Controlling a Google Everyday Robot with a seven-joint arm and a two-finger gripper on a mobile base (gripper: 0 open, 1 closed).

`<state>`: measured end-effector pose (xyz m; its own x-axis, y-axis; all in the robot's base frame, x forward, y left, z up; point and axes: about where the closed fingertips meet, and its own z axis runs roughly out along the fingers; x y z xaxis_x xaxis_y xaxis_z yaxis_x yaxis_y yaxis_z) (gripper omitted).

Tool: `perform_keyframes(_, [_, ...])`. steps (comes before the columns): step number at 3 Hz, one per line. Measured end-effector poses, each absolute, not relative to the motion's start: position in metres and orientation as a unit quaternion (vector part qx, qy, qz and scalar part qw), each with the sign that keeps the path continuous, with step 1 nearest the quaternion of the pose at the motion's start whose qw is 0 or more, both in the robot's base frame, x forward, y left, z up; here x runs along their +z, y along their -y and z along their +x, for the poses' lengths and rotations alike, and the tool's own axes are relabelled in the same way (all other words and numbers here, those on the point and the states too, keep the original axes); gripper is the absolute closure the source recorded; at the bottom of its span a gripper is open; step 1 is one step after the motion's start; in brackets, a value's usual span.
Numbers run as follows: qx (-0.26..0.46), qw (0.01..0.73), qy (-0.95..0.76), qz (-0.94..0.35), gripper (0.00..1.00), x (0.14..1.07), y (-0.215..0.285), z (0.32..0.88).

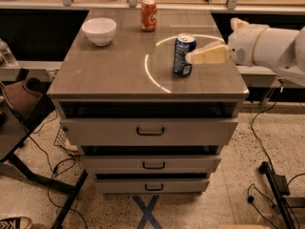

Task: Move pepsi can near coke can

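Note:
The dark blue pepsi can [183, 56] stands upright on the right part of the grey cabinet top [109, 73]. The red-orange coke can [149, 14] stands upright at the far edge, near the middle, well behind and left of the pepsi can. My gripper [194, 57] comes in from the right on a white arm [267, 46]. Its cream tip overlaps the pepsi can's right side in view, but is higher up and nearer the camera, not touching it. The pepsi can still stands on the top.
A white bowl [99, 30] sits at the far left of the top. A bright ring of light [152, 75] lies around the pepsi can. Three drawers [150, 130] are below. A dark chair [19, 104] and cables stand on the floor at left.

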<state>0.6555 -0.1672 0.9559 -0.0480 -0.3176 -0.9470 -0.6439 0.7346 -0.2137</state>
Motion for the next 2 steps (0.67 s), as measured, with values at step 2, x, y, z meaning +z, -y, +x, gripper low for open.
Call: perform_keyframes(2, [0.197, 0.616, -0.700, -0.302, 0.00, 0.922, 0.145, 0.687])
